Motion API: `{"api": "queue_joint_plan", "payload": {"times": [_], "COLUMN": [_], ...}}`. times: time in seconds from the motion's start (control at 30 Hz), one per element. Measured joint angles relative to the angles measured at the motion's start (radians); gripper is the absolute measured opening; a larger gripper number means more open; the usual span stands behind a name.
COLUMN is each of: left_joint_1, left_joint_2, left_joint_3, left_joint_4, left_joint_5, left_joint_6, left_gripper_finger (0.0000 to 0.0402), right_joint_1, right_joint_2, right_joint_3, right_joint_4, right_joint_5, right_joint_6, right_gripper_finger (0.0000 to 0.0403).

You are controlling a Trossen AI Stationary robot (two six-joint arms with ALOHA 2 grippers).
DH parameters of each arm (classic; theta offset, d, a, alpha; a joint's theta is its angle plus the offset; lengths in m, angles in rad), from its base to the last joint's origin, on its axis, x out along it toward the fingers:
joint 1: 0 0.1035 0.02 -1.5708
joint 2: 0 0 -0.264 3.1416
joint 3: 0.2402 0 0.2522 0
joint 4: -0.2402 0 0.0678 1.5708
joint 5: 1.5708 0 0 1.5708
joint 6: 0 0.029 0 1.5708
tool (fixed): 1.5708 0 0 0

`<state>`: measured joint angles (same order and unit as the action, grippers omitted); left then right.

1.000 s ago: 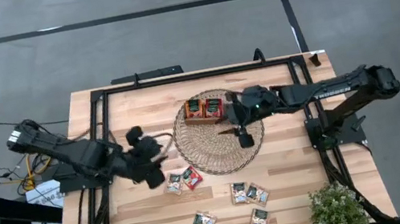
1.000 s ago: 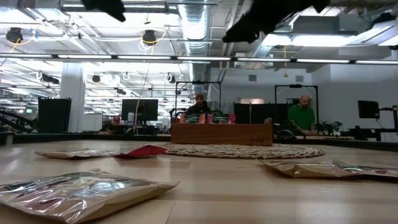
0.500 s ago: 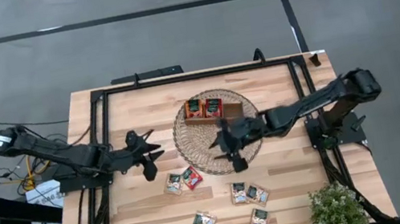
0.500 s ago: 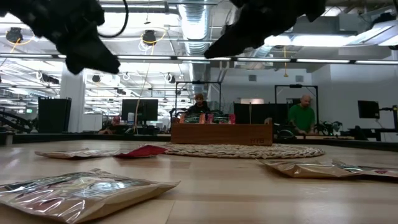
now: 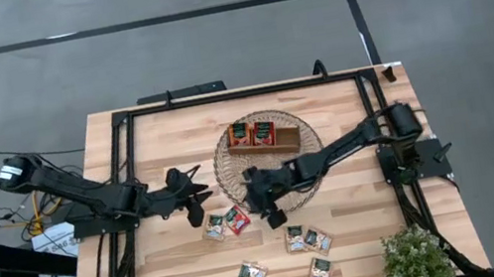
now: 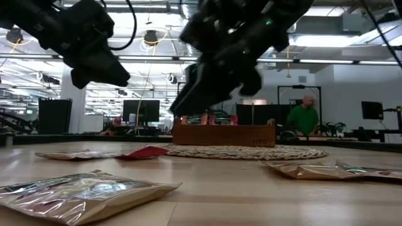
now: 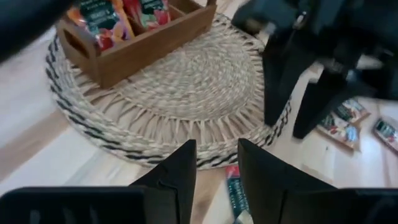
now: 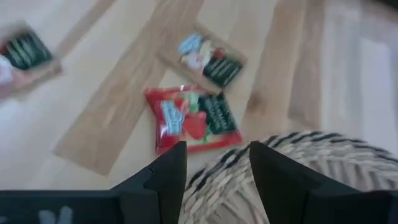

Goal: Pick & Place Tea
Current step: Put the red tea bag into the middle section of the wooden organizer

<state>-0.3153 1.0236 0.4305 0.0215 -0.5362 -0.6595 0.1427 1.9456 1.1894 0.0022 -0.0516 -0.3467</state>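
Table [image 5: 363, 230]: one round wicker mat [image 5: 239, 182] bearing one wooden tray [image 5: 299, 137] with two sachets already in it; six tea sachets loose on the table, in a pair, a second pair and two singles nearer the front edge. Red sachet [image 8: 196, 122], paired with a pale sachet [image 8: 210, 60], lies flat just off the mat's rim, directly ahead of the right gripper [image 8: 212, 163], fingers spread and empty. Left gripper [image 7: 216, 168], fingers apart, empty, hovers beside the mat, slightly farther off.

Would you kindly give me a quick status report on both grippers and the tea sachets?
Right gripper open, above the red-orange tea sachet beside the round wicker mat. Left gripper open, empty, hovering nearby. Nothing in the way.
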Motion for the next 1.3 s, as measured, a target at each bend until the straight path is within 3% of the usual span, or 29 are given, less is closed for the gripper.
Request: {"api": "queue_joint_plan", "payload": {"times": [0.17, 0.6, 1.1, 1.3], "left_joint_1": [-0.001, -0.001, -0.001, -0.001], "left_joint_2": [0.095, 0.288, 0.307, 0.307], "left_joint_3": [0.0, 0.0, 0.001, 0.001], "left_joint_4": [0.105, 0.301, 0.342, 0.342], "left_joint_5": [0.001, 0.038, 0.096, 0.097], "left_joint_6": [-0.032, -0.069, -0.082, -0.083], "left_gripper_finger": [0.0109, 0.0106, 0.0106, 0.0106], "right_joint_1": [0.012, 0.054, 0.051, 0.038], "right_joint_2": [0.074, 0.106, 0.196, 0.258], "right_joint_3": [0.068, 0.078, 0.096, 0.131], "right_joint_4": [0.011, 0.031, 0.1, 0.106], "right_joint_5": [-0.001, -0.003, -0.001, -0.024], "right_joint_6": [-0.013, -0.028, 0.01, 0.059], "right_gripper_finger": [0.0168, 0.0168, 0.0167, 0.0128]}}
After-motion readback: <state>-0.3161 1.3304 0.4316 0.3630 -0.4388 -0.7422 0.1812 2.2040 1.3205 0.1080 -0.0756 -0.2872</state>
